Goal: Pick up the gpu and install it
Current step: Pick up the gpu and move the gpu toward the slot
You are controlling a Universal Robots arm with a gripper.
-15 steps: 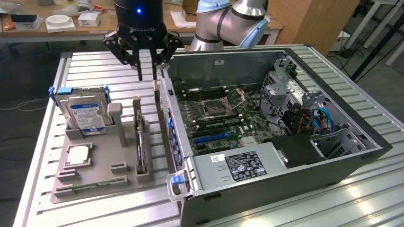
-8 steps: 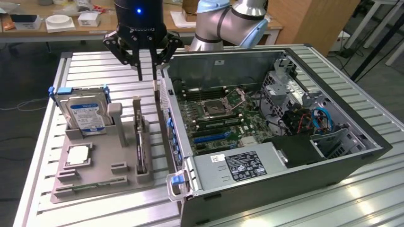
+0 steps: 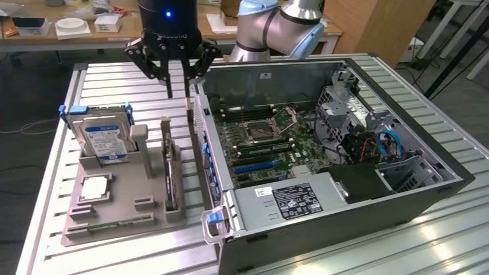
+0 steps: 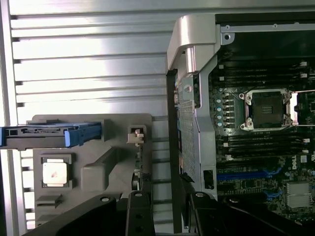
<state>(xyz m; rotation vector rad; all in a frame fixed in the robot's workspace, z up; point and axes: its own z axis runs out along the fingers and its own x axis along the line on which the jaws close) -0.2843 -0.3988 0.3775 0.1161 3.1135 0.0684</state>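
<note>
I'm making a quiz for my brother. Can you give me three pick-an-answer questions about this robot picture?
1. Where is the gpu? A on the floor B standing in the grey tray C inside a drawer
2. What colour is the light above the pincer? A red B blue C green
3. The pincer is: A open B shut on a pencil C shut on a ball
Answers: B, it stands edge-on in a tray slot; B, it glows blue; A, its jaws stand apart, nothing between.

narrow slot between case wall (image 4: 189, 128) and fixture post (image 3: 165, 134) holds the gpu (image 4: 171, 137); open table (image 3: 107, 80) beyond
</note>
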